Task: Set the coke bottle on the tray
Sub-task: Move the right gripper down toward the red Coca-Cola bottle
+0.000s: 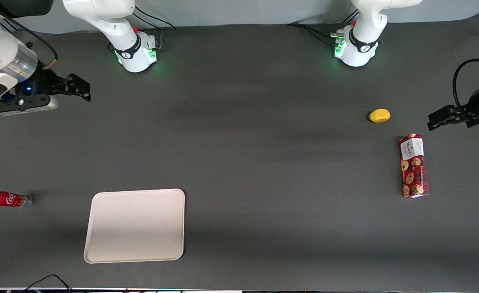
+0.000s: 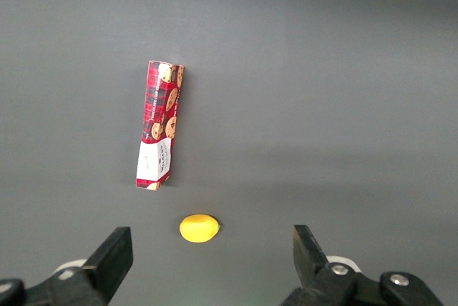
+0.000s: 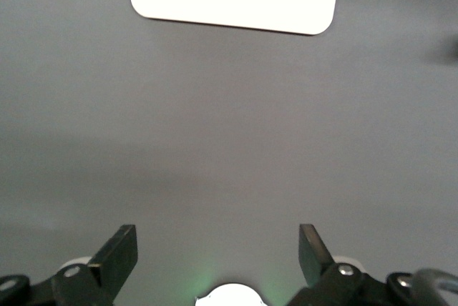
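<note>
Red slim coke bottle (image 1: pixel 5 199) lying on its side on the dark grey surface (image 1: pixel 263 162), beside the cream-white rectangular tray (image 1: pixel 135 225).
The gripper (image 1: pixel 85 90) hangs above the surface, farther from the front camera than the tray, fingers (image 3: pixel 118 252) spread wide, holding nothing.

A wide table (image 1: pixel 239 162) covered in a dark grey matte mat fills nearly the whole scene. Along its edge farthest from the front camera runs a pale grey-blue wall (image 1: pixel 243 12). The lighting is soft and even, leaving faint broad bands of shadow across the mat. Two small patches of green glow (image 1: pixel 160 67) tint the mat near the wall.
</note>
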`<move>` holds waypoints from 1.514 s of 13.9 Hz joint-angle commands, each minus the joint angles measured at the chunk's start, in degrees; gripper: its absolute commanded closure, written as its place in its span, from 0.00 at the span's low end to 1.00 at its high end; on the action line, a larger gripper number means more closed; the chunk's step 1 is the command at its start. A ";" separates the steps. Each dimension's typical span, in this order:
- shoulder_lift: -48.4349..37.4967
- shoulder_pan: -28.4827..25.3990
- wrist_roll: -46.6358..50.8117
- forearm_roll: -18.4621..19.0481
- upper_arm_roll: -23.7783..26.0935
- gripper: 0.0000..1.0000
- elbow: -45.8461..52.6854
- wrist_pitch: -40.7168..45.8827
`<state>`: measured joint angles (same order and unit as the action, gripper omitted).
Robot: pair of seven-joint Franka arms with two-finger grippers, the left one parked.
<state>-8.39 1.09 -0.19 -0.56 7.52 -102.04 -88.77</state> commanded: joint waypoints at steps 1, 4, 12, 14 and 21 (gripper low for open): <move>1.27 -0.12 0.90 0.47 -0.75 0.00 2.37 0.01; 3.98 -0.04 -0.68 1.09 -4.59 0.00 4.48 -0.26; 14.70 -0.74 -51.51 5.48 -25.95 0.00 5.80 -14.56; 17.77 0.40 -63.64 4.70 -27.73 0.00 5.80 -20.10; 29.82 9.19 -94.46 -8.75 -27.91 0.00 8.34 -31.46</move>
<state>18.42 9.86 -90.22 -7.01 -20.40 -97.46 -120.52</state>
